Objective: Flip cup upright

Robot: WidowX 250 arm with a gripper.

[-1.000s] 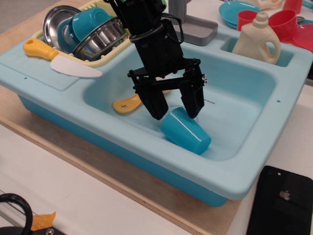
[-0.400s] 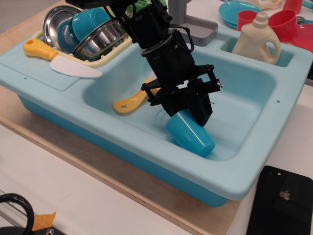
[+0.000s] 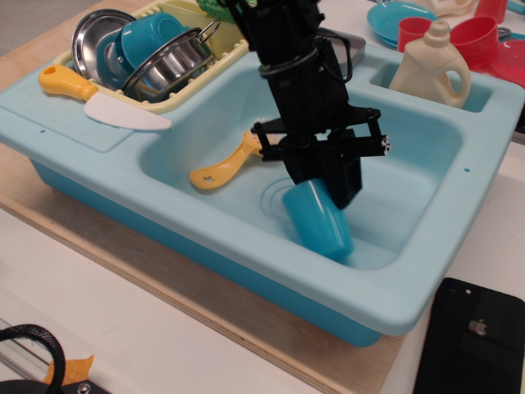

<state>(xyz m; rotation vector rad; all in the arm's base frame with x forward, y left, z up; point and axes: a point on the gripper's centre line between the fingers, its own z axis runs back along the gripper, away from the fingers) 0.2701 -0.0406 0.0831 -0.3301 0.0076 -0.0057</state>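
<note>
We start with the big pale-blue sink (image 3: 90, 135) filling most of the view, and inside its basin the black arm comes down from the far side. Our gripper (image 3: 321, 187) sits low in the basin, its fingers closed around the upper end of the cup (image 3: 318, 220), so we have hold of it. The cup is at the near right of the basin, tilted rather than flat, one end up between the fingers and the other end down toward the sink floor; which end is the mouth we cannot tell from here. Just left of it lies the yellow brush (image 3: 223, 167), close to the gripper but apart from the cup.

We judge the grasp made and the flip itself in hand: the cup is partway tipped, not yet standing. The next move calls for us to keep our grip, rotate the wrist until the cup's axis is vertical with the mouth up, then lower it so the base meets the sink floor flat before letting go. The near wall is close, so the swing needs room.
</note>
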